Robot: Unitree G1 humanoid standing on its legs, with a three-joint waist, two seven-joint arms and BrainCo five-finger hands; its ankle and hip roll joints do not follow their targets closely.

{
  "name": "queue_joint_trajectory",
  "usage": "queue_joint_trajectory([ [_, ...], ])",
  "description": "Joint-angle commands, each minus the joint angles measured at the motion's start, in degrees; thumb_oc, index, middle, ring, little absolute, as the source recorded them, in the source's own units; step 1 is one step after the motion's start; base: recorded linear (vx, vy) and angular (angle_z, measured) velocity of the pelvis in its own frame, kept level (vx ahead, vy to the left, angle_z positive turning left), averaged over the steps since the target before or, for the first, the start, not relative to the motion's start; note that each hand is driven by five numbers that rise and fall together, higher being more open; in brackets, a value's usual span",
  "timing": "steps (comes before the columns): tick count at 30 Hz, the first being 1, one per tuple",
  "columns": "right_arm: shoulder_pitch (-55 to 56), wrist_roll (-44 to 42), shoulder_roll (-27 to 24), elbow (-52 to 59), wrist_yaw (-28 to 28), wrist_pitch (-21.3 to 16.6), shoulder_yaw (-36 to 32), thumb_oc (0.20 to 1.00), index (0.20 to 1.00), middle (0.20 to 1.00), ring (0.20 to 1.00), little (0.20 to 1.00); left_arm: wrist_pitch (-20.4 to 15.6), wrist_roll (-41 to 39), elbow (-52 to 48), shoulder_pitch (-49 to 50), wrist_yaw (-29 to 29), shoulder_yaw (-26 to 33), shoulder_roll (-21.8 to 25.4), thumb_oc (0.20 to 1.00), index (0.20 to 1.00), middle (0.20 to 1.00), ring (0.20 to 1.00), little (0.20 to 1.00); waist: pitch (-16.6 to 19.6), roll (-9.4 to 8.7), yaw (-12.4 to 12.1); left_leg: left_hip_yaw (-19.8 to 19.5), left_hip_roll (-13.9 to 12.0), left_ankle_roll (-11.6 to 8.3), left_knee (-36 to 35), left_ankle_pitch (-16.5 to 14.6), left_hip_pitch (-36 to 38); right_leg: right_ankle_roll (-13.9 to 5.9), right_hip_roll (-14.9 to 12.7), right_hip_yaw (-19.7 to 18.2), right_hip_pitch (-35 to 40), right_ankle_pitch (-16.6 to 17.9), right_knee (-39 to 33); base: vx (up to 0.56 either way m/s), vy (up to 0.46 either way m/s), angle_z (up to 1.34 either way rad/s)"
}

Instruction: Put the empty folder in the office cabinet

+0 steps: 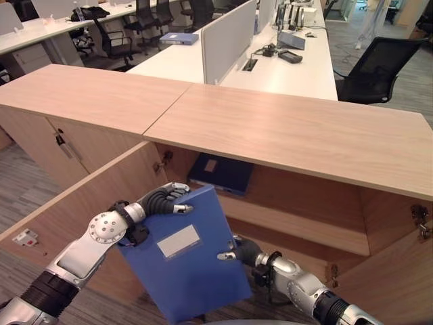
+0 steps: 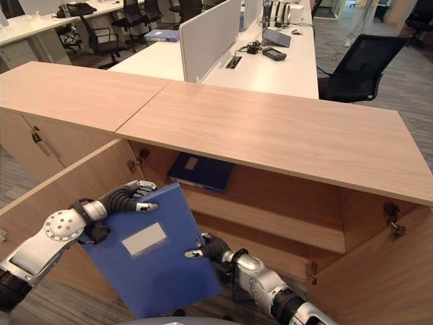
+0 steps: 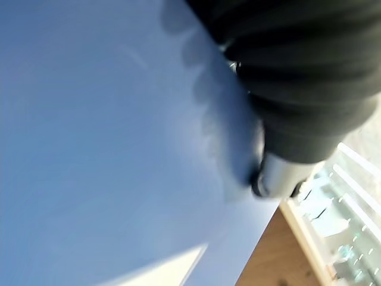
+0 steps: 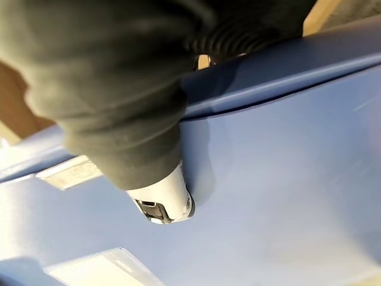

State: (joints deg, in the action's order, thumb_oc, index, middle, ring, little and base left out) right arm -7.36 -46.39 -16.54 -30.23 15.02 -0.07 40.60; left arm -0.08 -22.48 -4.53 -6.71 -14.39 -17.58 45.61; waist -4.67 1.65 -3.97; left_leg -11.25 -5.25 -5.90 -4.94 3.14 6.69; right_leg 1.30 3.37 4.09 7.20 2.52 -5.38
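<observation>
Cabinet (image 1: pixel 284 135): low, light wood, long flat top; both doors (image 1: pixel 81 203) swung open toward the robot, showing an inner shelf (image 1: pixel 298 223).
Desks behind (image 1: pixel 284 68): white office desks with a grey divider panel (image 1: pixel 226 37), black mesh chair (image 1: pixel 375 68) at the right, another blue folder lying flat on a far desk (image 1: pixel 179 38).
Folder in hand (image 1: pixel 183 254): blue, with a pale label pocket on its face; held tilted in the air in front of the open cabinet, below the level of the top and outside the compartment, between the two hands.
Folder inside (image 1: pixel 222 172): darker blue, with a small label, lying flat on the shelf at the left of the compartment, just under the top.
Left hand (image 1: pixel 162 200): at the folder's upper left corner, fingers curled over the top edge, gripping it; wrist view has the ribbed cover hard against the blue face.
Right hand (image 1: pixel 238 252): at the folder's right edge, lower down, a finger laid on the front face with the rest behind the cover, pinching the edge.
</observation>
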Motion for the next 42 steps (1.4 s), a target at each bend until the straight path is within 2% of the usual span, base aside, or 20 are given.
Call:
queue_joint_trajectory([
  [1, 2.4, -27.6, 12.5, -7.3, -4.4, 3.2, -11.9, 0.200, 0.200, 0.200, 0.200, 0.200, -5.4, -13.1, -2.7, 0.6, 2.2, 3.3, -8.8, 1.000, 1.000, 1.000, 1.000, 1.000, -0.9, -2.99, 0.4, 0.5, 0.6, 0.31, 1.0, -2.0, -1.1, -3.05, -1.7, 1.2, 2.8, -6.2, 0.4, 0.00, 0.000, 0.00],
  [2, 2.4, -27.6, 12.5, -7.3, -4.4, 3.2, -11.9, 0.200, 0.200, 0.200, 0.200, 0.200, -5.4, -13.1, -2.7, 0.6, 2.2, 3.3, -8.8, 1.000, 1.000, 1.000, 1.000, 1.000, -1.0, -2.99, 0.4, 0.5, 0.6, 0.31, 1.0, -2.0, -1.1, -3.05, -1.7, 1.2, 2.8, -6.2, 0.4, 0.01, -0.001, -0.06],
  [3, 2.4, -29.0, 15.3, -11.4, -6.4, 3.2, -13.4, 0.200, 0.200, 0.200, 0.200, 0.200, -4.3, -14.1, -1.4, 2.0, 2.6, 3.2, -9.3, 1.000, 1.000, 1.000, 1.000, 1.000, -0.9, -2.92, 0.3, 0.5, 0.6, 0.29, 1.0, -2.0, -1.1, -2.96, -1.6, 1.1, 2.9, -6.2, 0.4, 0.00, 0.001, -0.06],
  [4, 0.3, -21.6, 11.7, -11.0, -5.6, 3.3, -13.3, 0.200, 0.200, 0.200, 0.200, 0.200, -4.2, -15.0, 0.0, 3.8, 2.7, 3.8, -10.2, 1.000, 1.000, 1.000, 1.000, 1.000, -1.1, -2.94, 0.1, 0.5, 0.6, 0.28, 1.1, -2.0, -1.1, -2.97, -1.6, 1.1, 2.8, -6.2, 0.4, 0.00, 0.000, -0.05],
  [6, 4.4, -24.9, 10.3, -8.6, -7.1, 2.4, -21.7, 0.200, 0.200, 0.200, 0.200, 0.200, -3.5, -17.4, 2.0, 8.4, 3.3, 7.5, -12.5, 1.000, 1.000, 1.000, 1.000, 1.000, -1.1, -2.98, 0.7, 0.6, 0.5, 0.31, 1.0, -2.0, -1.2, -2.91, -1.6, 1.2, 2.8, -6.3, 0.4, 0.00, -0.002, -0.06],
  [8, 7.3, -27.0, 9.5, -9.1, -7.5, 2.3, -24.9, 0.200, 0.200, 0.200, 0.200, 0.200, -2.7, -18.9, 6.1, 11.8, 3.3, 9.6, -15.1, 1.000, 1.000, 1.000, 1.000, 1.000, -1.1, -3.03, 1.0, 0.4, 0.5, 0.27, 1.2, -2.1, -1.3, -2.84, -1.5, 1.2, 2.8, -6.3, 0.4, 0.00, 0.000, 0.04],
  [10, 9.2, -25.5, 7.9, -8.3, -7.4, 2.6, -27.9, 0.200, 0.200, 0.200, 0.200, 0.200, -1.5, -17.3, 8.6, 15.8, 3.7, 12.0, -15.9, 1.000, 1.000, 1.000, 1.000, 1.000, -1.2, -2.94, 1.1, 0.3, 0.5, 0.30, 1.2, -1.9, -1.5, -2.86, -1.4, 1.3, 2.6, -6.3, 0.4, 0.00, 0.000, 0.05],
  [17, 10.5, -22.7, 6.2, -11.9, -6.6, 3.3, -31.9, 0.200, 0.200, 0.200, 0.200, 0.200, -0.4, -16.3, 15.1, 20.3, 3.5, 15.0, -18.6, 1.000, 1.000, 1.000, 1.000, 1.000, -1.5, -2.71, 1.3, -0.1, 0.6, 0.31, 1.2, -1.7, -2.1, -2.79, -1.3, 1.6, 2.2, -6.4, 0.4, 0.00, -0.002, 0.02],
  [22, 10.0, -21.4, 6.1, -15.0, -7.9, 3.7, -33.5, 0.200, 0.200, 0.200, 0.200, 0.200, 0.8, -11.1, 23.2, 20.9, 5.6, 14.9, -21.4, 1.000, 1.000, 1.000, 1.000, 1.000, -1.9, -2.45, 1.3, -0.5, 0.5, 0.19, 1.2, -1.5, -2.7, -2.55, -1.1, 2.0, 2.0, -6.6, 0.4, 0.00, -0.014, 0.02],
  [24, 9.4, -21.1, 5.7, -14.1, -8.0, 3.2, -34.1, 0.200, 0.200, 0.200, 0.200, 0.200, 0.8, -10.6, 25.3, 20.4, 6.2, 15.1, -22.0, 1.000, 1.000, 1.000, 1.000, 1.000, -2.5, -2.61, 1.3, -0.3, 0.4, -0.23, 3.5, -1.8, -4.2, -2.34, -1.1, 2.2, 1.8, -6.7, 0.4, -0.05, -0.039, 0.06],
  [27, 7.6, -21.2, 4.4, -12.3, -8.4, 1.7, -35.5, 0.200, 0.200, 0.200, 0.200, 0.200, 0.6, -9.6, 27.6, 18.7, 7.5, 14.2, -22.4, 1.000, 1.000, 1.000, 1.000, 1.000, -5.7, -3.50, 1.1, 1.6, 2.3, -1.41, 17.6, -2.0, -13.7, -1.89, -2.5, 3.3, 1.4, -6.2, 0.4, -0.16, -0.022, 0.23],
  [29, 6.0, -21.8, 3.5, -10.5, -8.9, 0.3, -35.9, 0.200, 0.200, 0.200, 0.200, 0.200, 0.5, -9.3, 28.3, 18.3, 7.7, 13.6, -22.9, 1.000, 1.000, 1.000, 1.000, 1.000, -6.4, -3.24, 0.9, 5.2, 2.1, -0.40, 23.0, -0.7, -18.1, -1.66, -2.6, 4.4, 1.2, -6.4, 0.4, -0.06, 0.022, 0.39],
  [31, 4.6, -22.4, 2.9, -8.4, -9.3, -0.7, -36.5, 0.200, 0.200, 0.200, 0.200, 0.200, 0.8, -9.5, 29.4, 18.4, 8.0, 13.5, -23.1, 1.000, 1.000, 1.000, 1.000, 1.000, -6.3, -2.94, 0.3, 7.3, 2.6, 0.74, 21.4, -1.6, -19.5, -1.83, -2.9, 4.8, 1.2, -6.5, 0.4, 0.03, 0.064, 0.15],
  [32, 3.8, -22.4, 2.4, -7.0, -9.5, -1.2, -36.6, 0.200, 0.200, 0.200, 0.200, 0.200, 0.8, -9.7, 30.3, 18.3, 8.1, 13.4, -23.0, 1.000, 1.000, 1.000, 1.000, 1.000, -6.4, -2.84, -0.2, 7.4, 3.9, 1.30, 20.5, -1.7, -20.4, -2.09, -3.1, 4.6, 1.3, -6.4, 0.4, 0.04, 0.059, 0.09],
  [33, 3.8, -22.4, 2.4, -7.0, -9.6, -1.2, -36.6, 0.200, 0.200, 0.200, 0.200, 0.200, 0.8, -9.7, 30.3, 18.3, 8.1, 13.4, -23.0, 1.000, 1.000, 1.000, 1.000, 1.000, -6.4, -2.85, -0.2, 7.4, 3.9, 1.31, 20.5, -1.7, -20.4, -2.10, -3.1, 4.6, 1.2, -6.4, 0.4, 0.06, 0.146, 0.13],
  [34, 2.1, -23.3, 2.0, -4.0, -9.8, -2.7, -36.8, 0.200, 0.200, 0.200, 0.200, 0.200, 0.9, -10.0, 32.3, 18.2, 8.7, 13.3, -22.9, 1.000, 1.000, 1.000, 1.000, 1.000, -5.9, -2.13, -0.7, 7.0, 5.9, 2.14, 16.8, -1.1, -20.7, -2.86, -3.1, 3.9, 0.3, -6.0, 0.4, 0.07, 0.182, 0.06],
  [35, 1.8, -24.1, 2.3, -3.3, -9.6, -2.8, -36.9, 0.200, 0.200, 0.200, 0.200, 0.200, 0.8, -9.7, 35.2, 18.2, 9.1, 13.2, -23.7, 1.000, 1.000, 1.000, 1.000, 1.000, -5.4, -1.82, -0.8, 6.7, 5.8, 2.30, 14.3, -0.9, -19.5, -3.18, -3.2, 3.4, -0.1, -6.3, 0.4, 0.07, 0.181, 0.04],
  [38, 2.6, -25.2, 2.7, -2.0, -9.6, -3.2, -37.4, 0.200, 0.200, 0.200, 0.200, 0.200, 1.3, -9.0, 38.5, 17.7, 9.6, 13.2, -24.1, 1.000, 1.000, 1.000, 1.000, 1.000, -4.3, -1.60, -0.4, 6.0, 6.1, 2.87, 13.4, -1.4, -18.5, -3.67, -3.8, 3.3, 0.2, -6.6, 0.4, 0.13, 0.147, -0.28],
  [40, 4.2, -25.6, 3.2, 1.1, -9.4, -3.4, -37.7, 0.200, 0.200, 0.200, 0.200, 0.200, 1.7, -7.9, 43.7, 17.2, 10.1, 13.0, -25.1, 1.000, 1.000, 1.000, 1.000, 1.000, -3.3, -0.99, 0.2, 7.1, 6.3, 3.92, 11.3, -2.4, -16.1, -4.51, -5.5, 2.8, 1.3, -7.4, 0.4, 0.24, 0.312, -0.15],
  [42, 4.7, -24.5, 2.9, 2.7, -9.5, -3.9, -37.4, 0.200, 0.200, 0.200, 0.200, 0.200, 1.5, -4.1, 52.6, 15.9, 11.3, 13.7, -25.7, 1.000, 1.000, 1.000, 1.000, 1.000, -2.3, -0.47, 0.2, 8.4, 7.2, 5.54, 9.9, -3.8, -15.2, -6.24, -8.4, 1.6, 1.2, -7.9, 0.4, 0.29, 0.457, -0.25],
])
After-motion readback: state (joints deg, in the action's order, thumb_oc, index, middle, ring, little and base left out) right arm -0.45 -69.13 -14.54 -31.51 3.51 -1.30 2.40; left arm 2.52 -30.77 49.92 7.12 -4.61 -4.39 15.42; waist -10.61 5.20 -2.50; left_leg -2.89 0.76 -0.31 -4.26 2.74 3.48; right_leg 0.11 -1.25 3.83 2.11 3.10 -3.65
